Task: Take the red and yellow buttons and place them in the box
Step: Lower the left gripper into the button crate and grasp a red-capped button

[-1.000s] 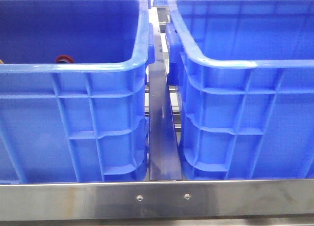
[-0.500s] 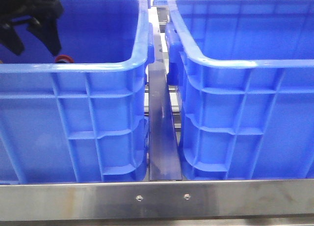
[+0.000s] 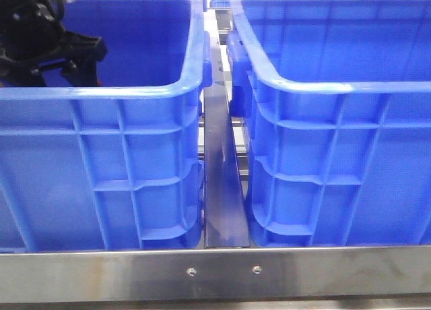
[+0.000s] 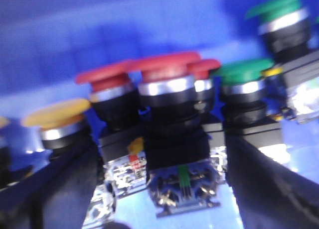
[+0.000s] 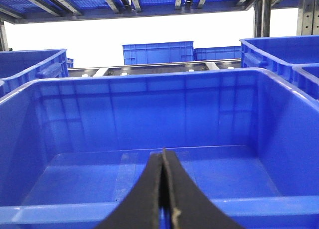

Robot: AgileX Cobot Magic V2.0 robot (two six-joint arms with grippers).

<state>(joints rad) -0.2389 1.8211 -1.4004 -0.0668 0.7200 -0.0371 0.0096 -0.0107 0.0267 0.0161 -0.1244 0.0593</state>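
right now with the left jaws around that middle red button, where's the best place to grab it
Grip the red button on its black collar just under the wide cap, coming straight down from above, jaws either side. The cap overhangs the collar, so it should stop a slip; neighbouring buttons crowd close beside it.

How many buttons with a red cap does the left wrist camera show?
3: the big middle one between the fingers, one beside it towards the yellow button, and one half hidden towards the green button. More may be hidden.
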